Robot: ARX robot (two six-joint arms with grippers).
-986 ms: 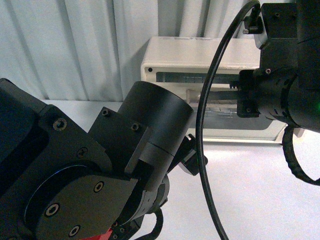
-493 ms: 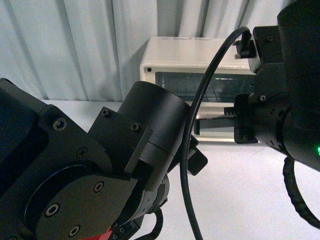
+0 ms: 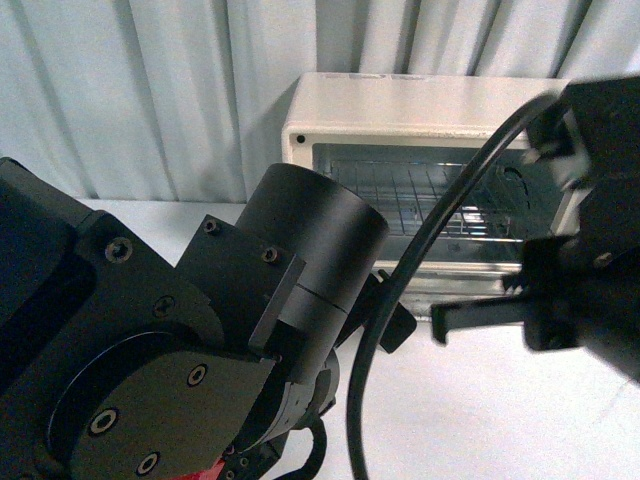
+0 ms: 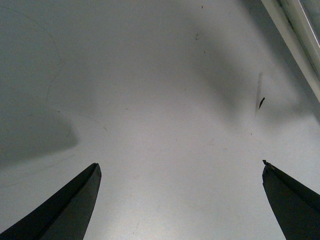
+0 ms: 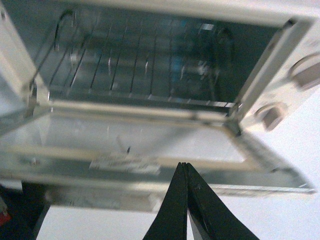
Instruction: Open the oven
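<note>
Oven (image 3: pixel 400 108) door (image 5: pixel 140 144) pictured lying open w/ rack exposed; R gripper (image 5: pixel 184 197) fingers pressed together, L gripper (image 4: pixel 180 166) spread apart over table (image 4: pixel 150 100).

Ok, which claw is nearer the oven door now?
Right. The right claw, shut, sits at the front edge of the open door; the left claw hangs open over the table, away from the door.
</note>
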